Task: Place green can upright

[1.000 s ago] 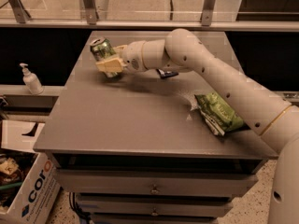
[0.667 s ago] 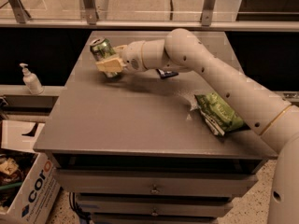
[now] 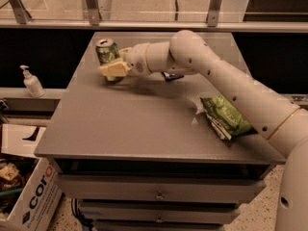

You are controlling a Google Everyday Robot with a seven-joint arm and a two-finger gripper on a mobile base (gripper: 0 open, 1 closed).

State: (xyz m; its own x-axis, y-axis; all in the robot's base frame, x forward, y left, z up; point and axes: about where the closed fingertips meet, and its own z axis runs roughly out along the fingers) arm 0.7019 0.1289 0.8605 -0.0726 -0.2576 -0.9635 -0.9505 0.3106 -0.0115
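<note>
Currently logging positions against the grey table (image 3: 134, 124) as reference.

- Found gripper (image 3: 113, 61) over the table's far-left corner, at the end of the white arm (image 3: 216, 76) reaching in across the table's right side.
- Noted cream fingers (image 3: 114, 70) opening around the green can (image 3: 106, 51): one across the can's lower front, the other behind its right side.
- Recorded green can at that same far-left corner, silver top rim up and leaning slightly left. Cannot tell whether its base touches the table surface, since the front finger hides it.
- Logged crinkled green snack bag (image 3: 225, 117) lying flat near the table's right edge, well apart from the can and partly under the arm.
- Spotted small dark object (image 3: 171, 76) on the table's far half, just behind the forearm; cannot identify it.
- Noted white pump bottle (image 3: 31, 82) on a ledge left of the table.
- Noted cardboard box (image 3: 29, 196) on the floor at the table's front-left.
- Saw drawers (image 3: 159, 194) under the table top, shut.
</note>
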